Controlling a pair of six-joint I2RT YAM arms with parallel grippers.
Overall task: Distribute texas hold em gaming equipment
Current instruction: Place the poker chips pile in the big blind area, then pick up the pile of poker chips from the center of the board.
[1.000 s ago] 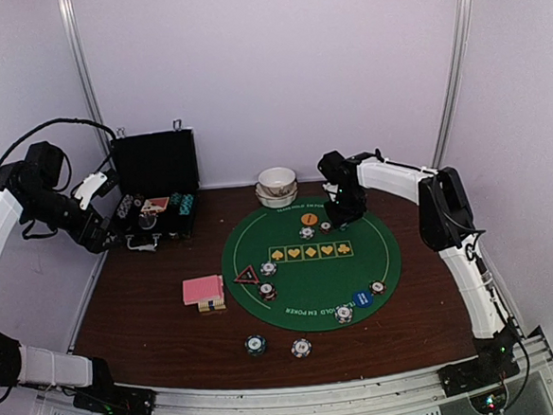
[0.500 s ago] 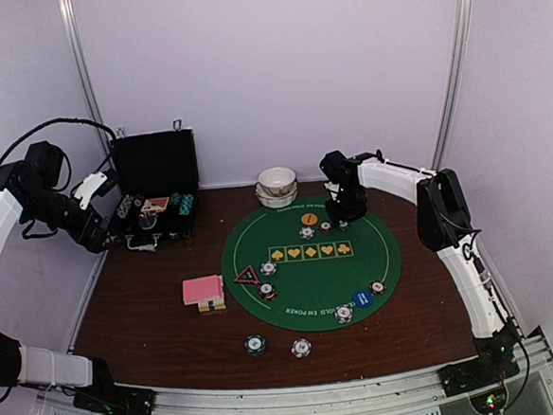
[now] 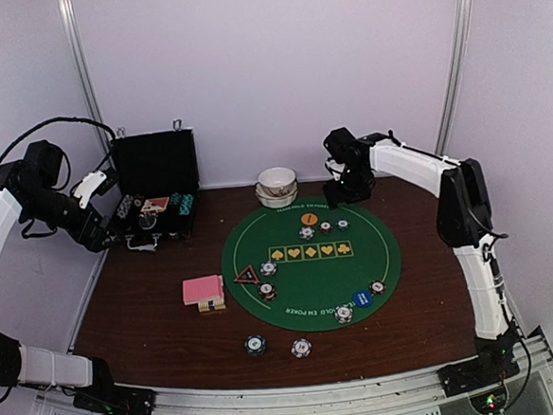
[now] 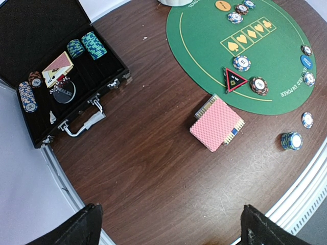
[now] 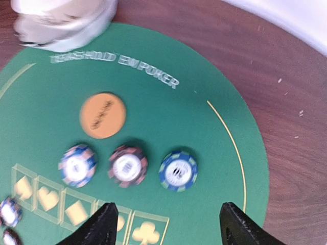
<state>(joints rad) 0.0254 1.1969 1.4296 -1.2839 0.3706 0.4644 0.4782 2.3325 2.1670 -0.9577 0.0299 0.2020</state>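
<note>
Sitting released on the green mat [image 5: 214, 102], the teal chip [image 5: 178, 171] now lines up beside the brown chip [image 5: 127, 167] under the orange disc [image 5: 102, 115]. This placement looks finished: the right gripper [image 5: 168, 227] has lifted off, spread and empty. The left gripper [image 4: 168, 232] hangs spread above the tabletop [image 4: 143, 168].

Quantities: green mat [image 3: 310, 276], one; orange disc [image 5: 102, 115], one; blue disc [image 3: 362, 297], one; triangle marker [image 4: 234, 80], one; pink-backed card deck [image 4: 216, 124], one; open case [image 4: 36, 25], one. Poker chips [image 5: 178, 171]: seven positions on mat, two on worktop [image 4: 153, 168].
</note>
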